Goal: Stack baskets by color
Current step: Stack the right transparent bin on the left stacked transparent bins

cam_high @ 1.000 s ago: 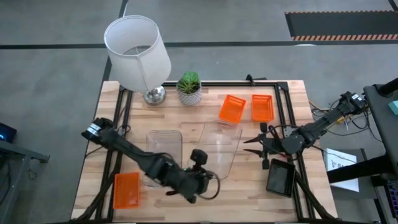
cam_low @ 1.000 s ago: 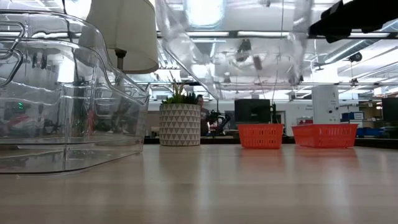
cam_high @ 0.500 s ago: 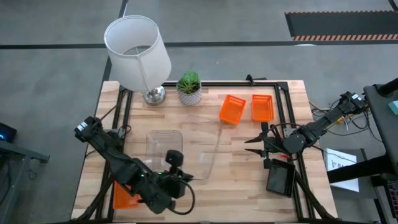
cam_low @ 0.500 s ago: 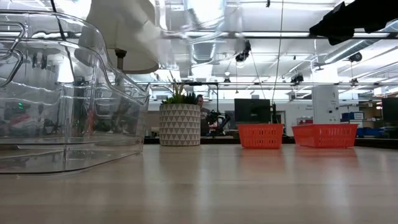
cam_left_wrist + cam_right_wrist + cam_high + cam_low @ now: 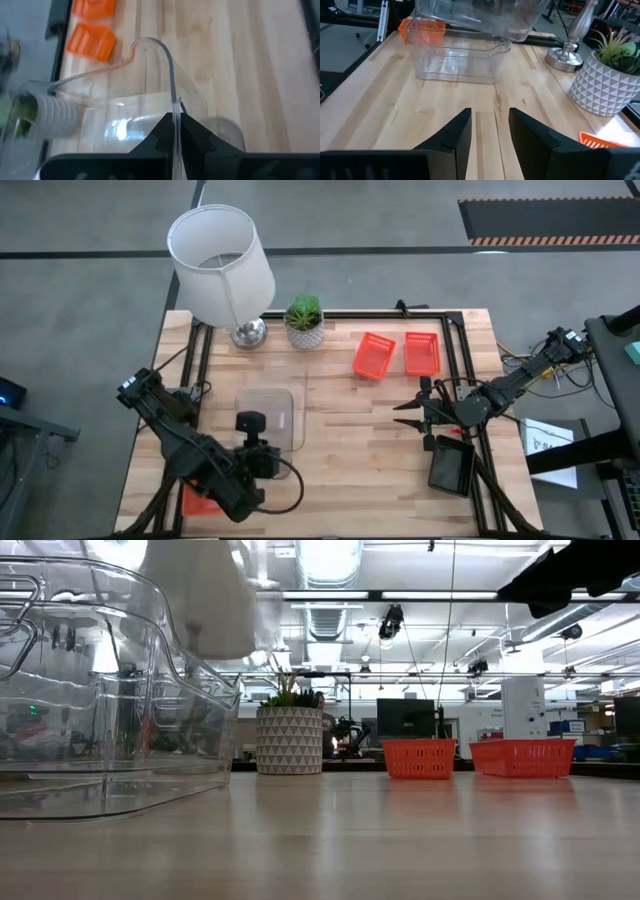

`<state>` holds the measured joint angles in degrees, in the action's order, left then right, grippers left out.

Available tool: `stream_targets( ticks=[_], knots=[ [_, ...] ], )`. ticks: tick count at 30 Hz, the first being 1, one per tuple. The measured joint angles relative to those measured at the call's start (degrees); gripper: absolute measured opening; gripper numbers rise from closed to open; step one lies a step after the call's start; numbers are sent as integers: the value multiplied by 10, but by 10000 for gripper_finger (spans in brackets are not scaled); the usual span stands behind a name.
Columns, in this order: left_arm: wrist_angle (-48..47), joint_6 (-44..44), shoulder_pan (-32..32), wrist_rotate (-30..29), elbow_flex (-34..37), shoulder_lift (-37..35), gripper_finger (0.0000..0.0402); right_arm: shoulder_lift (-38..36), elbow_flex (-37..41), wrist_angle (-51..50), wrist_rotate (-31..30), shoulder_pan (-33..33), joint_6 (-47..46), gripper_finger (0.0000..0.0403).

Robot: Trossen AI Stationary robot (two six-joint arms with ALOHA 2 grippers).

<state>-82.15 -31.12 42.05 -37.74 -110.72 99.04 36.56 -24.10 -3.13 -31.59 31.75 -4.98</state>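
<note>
Left gripper clamps a clear basket's thin rim; right gripper apart.

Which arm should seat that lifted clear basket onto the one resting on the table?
Left. The left gripper is already shut on the lifted clear basket's rim, holding it just above the resting clear basket. The right gripper hangs open, empty, near the black basket.

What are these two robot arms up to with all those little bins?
The left one is stacking clear bins. The left claw is shut on the rim of a clear see-through plastic bin, carrying it above a second clear bin on the wooden table. The right claw waits open. Two orange mesh bins sit apart.
</note>
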Motion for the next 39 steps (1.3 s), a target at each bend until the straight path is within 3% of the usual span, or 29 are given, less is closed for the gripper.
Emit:
stream_targets(
  ticks=[8,39],
  knots=[
    [-38,-76,4,30,23,0,0,0,6,0,0,0,-13,123],
    [-18,-136,10,123,61,3,1,0,8,0,0,0,-33,125]
  ],
)
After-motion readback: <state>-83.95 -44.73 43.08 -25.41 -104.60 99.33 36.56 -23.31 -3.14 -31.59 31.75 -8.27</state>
